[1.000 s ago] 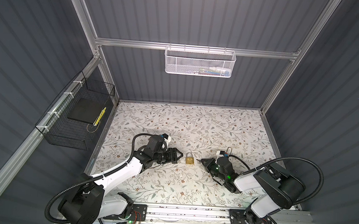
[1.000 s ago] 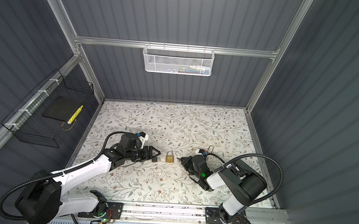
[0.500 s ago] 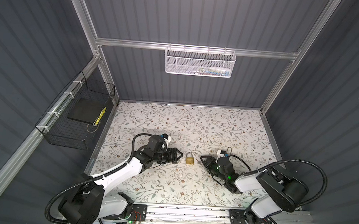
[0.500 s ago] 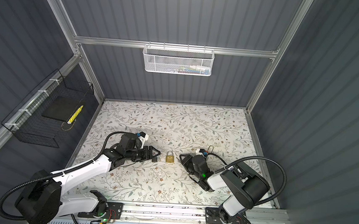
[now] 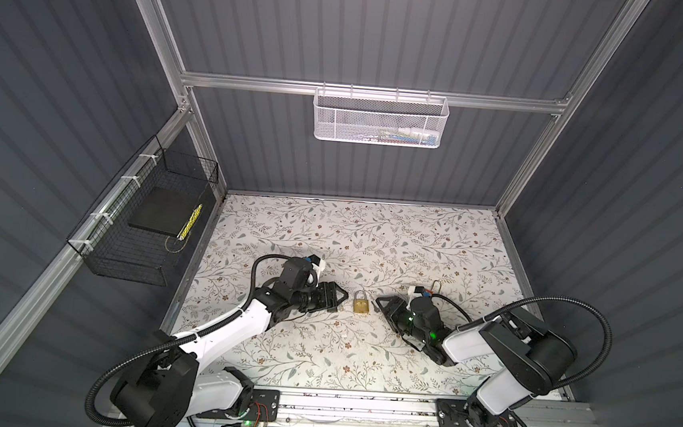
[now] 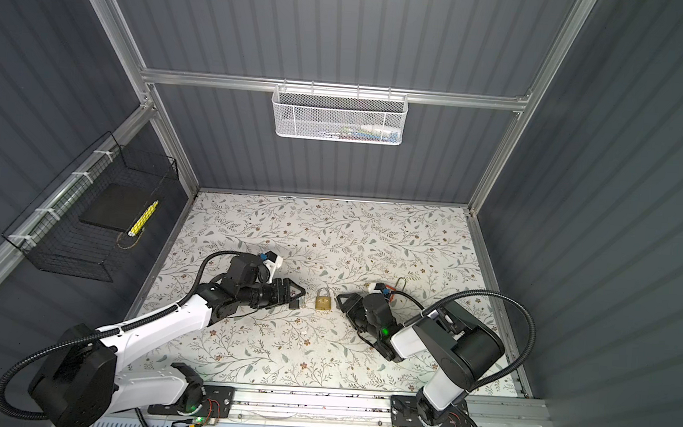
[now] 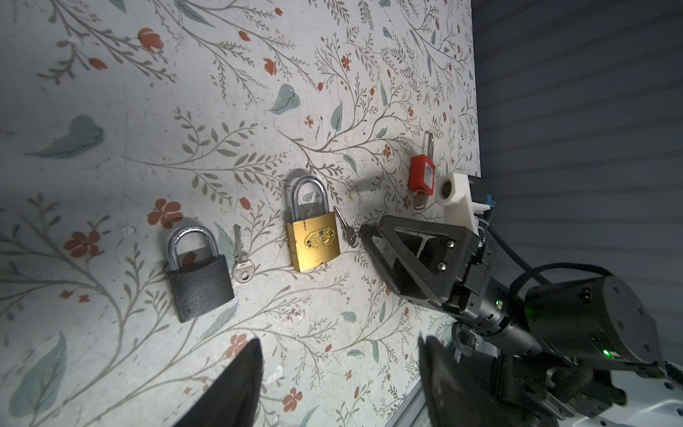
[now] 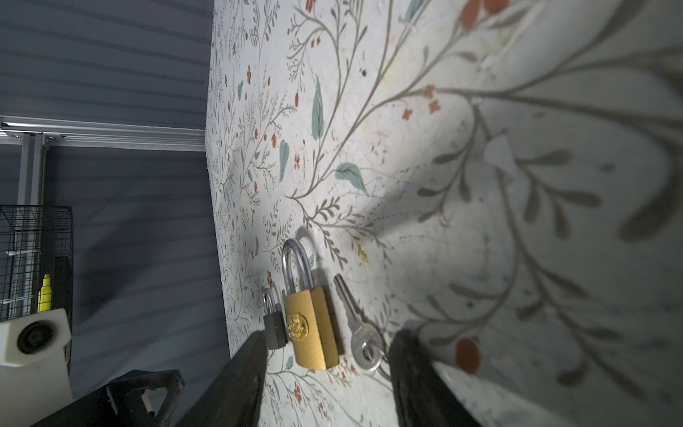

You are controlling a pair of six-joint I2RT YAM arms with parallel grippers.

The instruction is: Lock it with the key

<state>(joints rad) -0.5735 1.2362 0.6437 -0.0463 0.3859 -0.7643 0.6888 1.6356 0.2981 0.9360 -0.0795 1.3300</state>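
Note:
A brass padlock (image 5: pixel 361 302) (image 6: pixel 324 299) (image 7: pixel 314 240) (image 8: pixel 310 332) lies flat mid-table with its shackle down in the body. A small silver key (image 7: pixel 345 227) (image 8: pixel 356 325) on a ring lies on the table just beside it, on my right gripper's side. My right gripper (image 5: pixel 380 305) (image 8: pixel 330 338) is open and low over the table, its tips level with the padlock's base and the key's head. My left gripper (image 5: pixel 341 301) (image 7: pixel 340 344) is open on the padlock's other side, with nothing between its fingers.
A black padlock (image 7: pixel 199 284) with its own key (image 7: pixel 242 258) lies close to my left gripper. Behind my right wrist lies a red padlock (image 7: pixel 421 177). A black wire basket (image 5: pixel 143 224) hangs on the left wall and a white mesh basket (image 5: pixel 380 117) on the back rail.
My right gripper's jaws have opened from shut, and it has edged a little towards the brass padlock. The left arm has not moved.

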